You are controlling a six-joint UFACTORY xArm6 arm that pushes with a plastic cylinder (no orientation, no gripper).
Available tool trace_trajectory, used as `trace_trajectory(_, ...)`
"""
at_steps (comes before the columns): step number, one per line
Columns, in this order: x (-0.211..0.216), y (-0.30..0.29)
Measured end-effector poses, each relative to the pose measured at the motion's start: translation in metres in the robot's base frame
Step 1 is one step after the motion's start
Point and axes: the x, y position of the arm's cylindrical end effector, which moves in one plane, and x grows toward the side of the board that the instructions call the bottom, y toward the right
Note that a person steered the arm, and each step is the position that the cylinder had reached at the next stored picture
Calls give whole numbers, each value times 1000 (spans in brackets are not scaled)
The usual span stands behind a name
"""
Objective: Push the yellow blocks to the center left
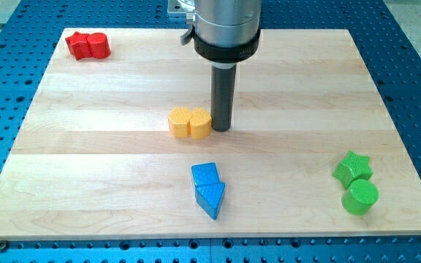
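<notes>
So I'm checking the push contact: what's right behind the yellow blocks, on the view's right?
My tip stands against the right side of the yellow blocks, on the bare board. The rod hides the board just behind it.

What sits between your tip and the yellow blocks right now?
Nothing. In the camera view my tip sits right against the yellow blocks' right side, with no visible gap and no other block between them.

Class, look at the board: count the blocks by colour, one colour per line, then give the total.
Red blocks: 2, touching, at the view's top left
Yellow blocks: 2, touching, my tip at their right side
Blue blocks: 2, touching
Green blocks: 2, a star and a cylinder
Total: 8
</notes>
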Motion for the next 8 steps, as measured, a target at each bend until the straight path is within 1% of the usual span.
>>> trace_trajectory(1, 10, -7)
trace_trajectory(2, 2, -37)
trace_trajectory(3, -18, -73)
trace_trajectory(4, 0, -42)
trace_trajectory(5, 24, -46)
trace_trajectory(6, 24, -122)
trace_trajectory(7, 21, -175)
trace_trajectory(8, 48, -182)
